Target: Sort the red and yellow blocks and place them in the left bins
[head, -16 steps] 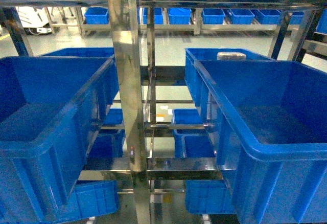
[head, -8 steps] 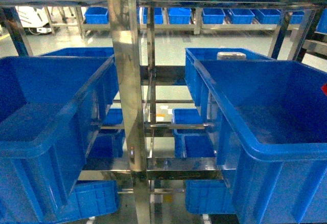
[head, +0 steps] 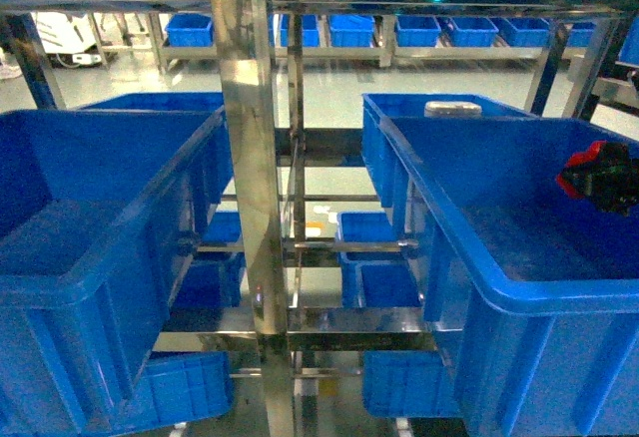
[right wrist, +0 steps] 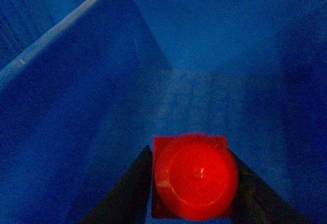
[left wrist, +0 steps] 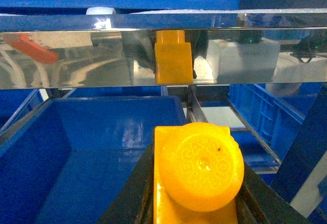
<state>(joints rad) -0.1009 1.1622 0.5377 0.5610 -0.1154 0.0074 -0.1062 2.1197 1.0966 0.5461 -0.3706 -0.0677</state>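
Both jaws grip blocks: red block (right wrist: 195,177), yellow block (left wrist: 198,175).

Steel rack, far shelving
A shiny steel post (head: 245,158) stands central; a white object (head: 451,109) sits behind.

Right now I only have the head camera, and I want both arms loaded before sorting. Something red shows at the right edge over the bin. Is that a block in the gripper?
Observer: Yes. The right wrist camera shows the right gripper shut on a red block, stud facing the lens.
Operator: And the left arm? It's out of my picture.
Observer: The left wrist camera shows the left gripper shut on a yellow block, with a blue bin below it.
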